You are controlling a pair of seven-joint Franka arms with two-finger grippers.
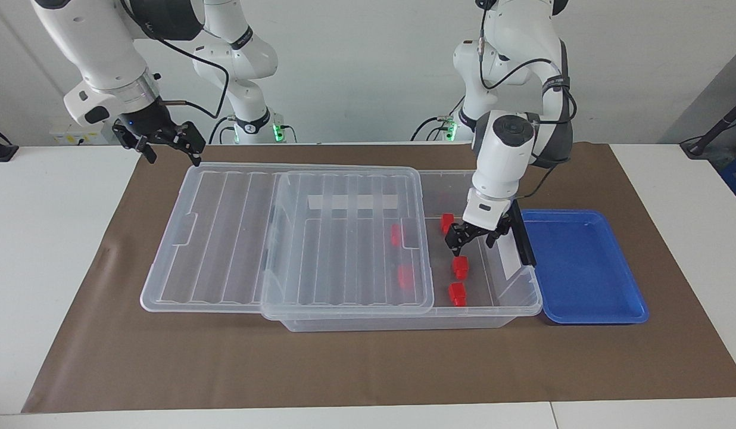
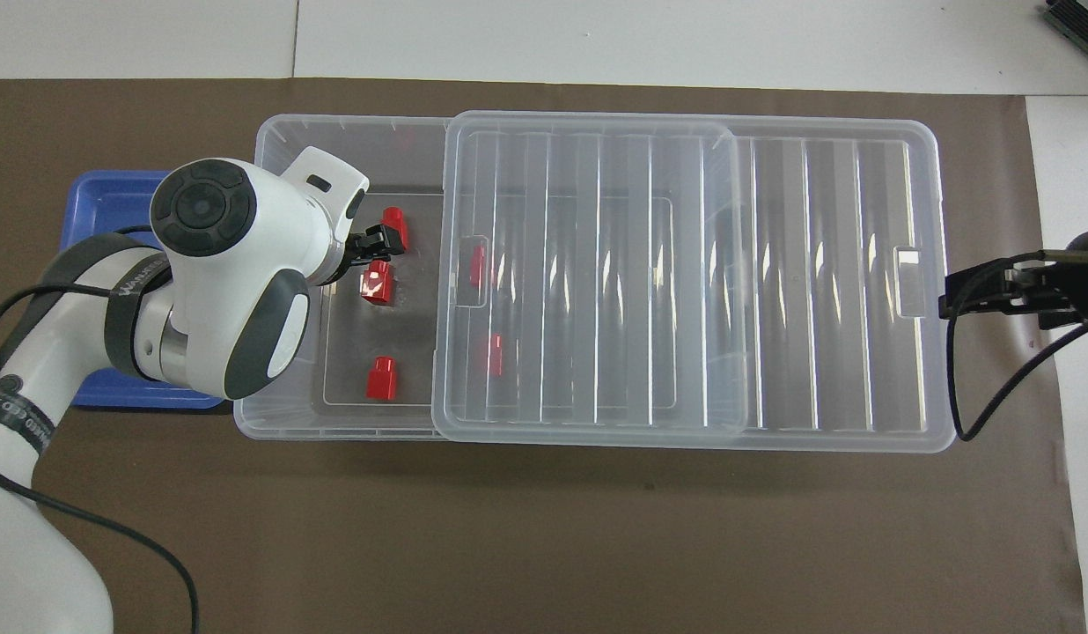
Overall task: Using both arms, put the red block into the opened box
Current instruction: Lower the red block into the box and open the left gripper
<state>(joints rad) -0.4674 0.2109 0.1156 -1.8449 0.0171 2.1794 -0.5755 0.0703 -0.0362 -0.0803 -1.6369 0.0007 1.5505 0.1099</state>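
Note:
The box [image 1: 404,320] is a clear bin whose ribbed lid [image 1: 225,238] is slid toward the right arm's end, so the left arm's end stands uncovered. Several red blocks lie on its floor. One red block [image 1: 460,267] [image 2: 377,283] sits just below my left gripper [image 1: 476,237] [image 2: 375,246], which hangs open and empty over the uncovered part. Two more red ones show through the lid [image 2: 773,264]. My right gripper [image 1: 165,143] [image 2: 984,295] waits open in the air by the lid's end at the right arm's side.
A shallow blue tray [image 1: 582,268] [image 2: 113,229] lies against the box's end toward the left arm, with nothing in it. A brown mat [image 1: 368,369] covers the table under everything. The box's black end handle [image 1: 520,229] stands beside my left gripper.

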